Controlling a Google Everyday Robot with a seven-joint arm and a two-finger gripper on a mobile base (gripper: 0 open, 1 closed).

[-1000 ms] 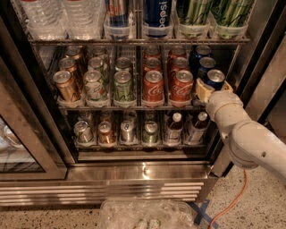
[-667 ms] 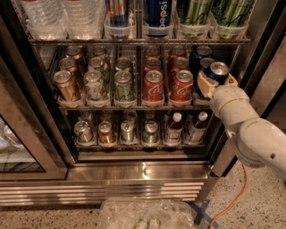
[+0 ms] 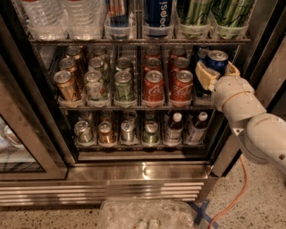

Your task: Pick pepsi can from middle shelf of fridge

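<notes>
My gripper [image 3: 217, 74] is at the right end of the middle shelf [image 3: 134, 106] of the fridge [image 3: 143, 172], with the white arm coming in from the lower right. Its tan fingers [image 3: 203, 76] are shut on the pepsi can [image 3: 217, 60], a dark blue can with a silver top. The can is held upright, raised above its lane. Another dark blue can [image 3: 200, 53] shows behind it in the same lane. Red Coca-Cola cans [image 3: 181, 85], green cans [image 3: 123, 85] and gold cans [image 3: 66, 85] fill the lanes to the left.
The rack above holds water bottles [image 3: 44, 18], a tall blue pepsi container [image 3: 158, 15] and tall green cans [image 3: 196, 13]. The rack below holds cans and small bottles [image 3: 173, 127]. A closed glass door [image 3: 18, 147] is at left. An orange cable [image 3: 232, 201] and a clear bag [image 3: 147, 214] lie on the floor.
The gripper has risen and drawn slightly to the right with the pepsi can in it, lifting the can clear of its lane on the shelf.
</notes>
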